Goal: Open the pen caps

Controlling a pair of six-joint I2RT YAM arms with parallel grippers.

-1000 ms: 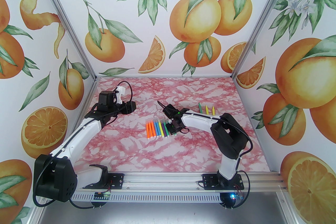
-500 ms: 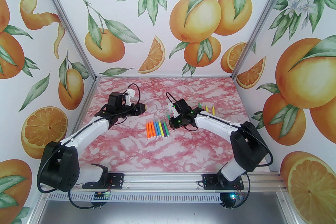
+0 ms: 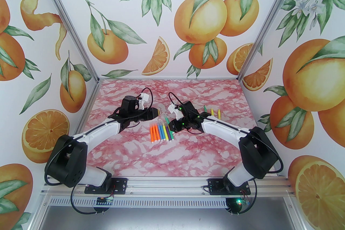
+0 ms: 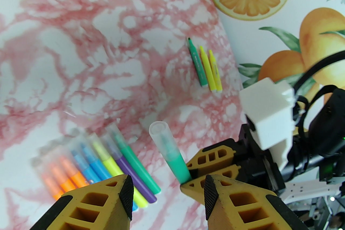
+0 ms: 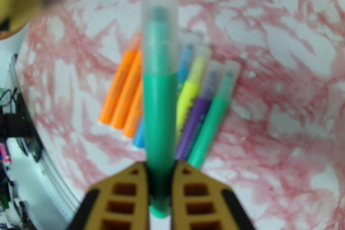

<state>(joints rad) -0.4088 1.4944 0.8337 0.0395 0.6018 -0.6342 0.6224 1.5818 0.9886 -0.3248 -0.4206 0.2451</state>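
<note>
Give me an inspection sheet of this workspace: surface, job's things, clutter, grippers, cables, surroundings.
surface: pink marbled table top, flat.
job's things: green marker with its clear cap on, held off the table; row of capped markers (orange, blue, yellow, purple, green) lying side by side; three markers, one green and two yellow, lying apart at the far right, tips apparently bare.
clutter: nothing seen.
grippers: right gripper, jaws shut on the green marker's barrel; left gripper, jaws open and empty, close to the capped end.
cables: black cable looped over the left wrist, second cable over the right; neither touches the markers.
surroundings: walls printed with oranges; aluminium frame posts.
</note>
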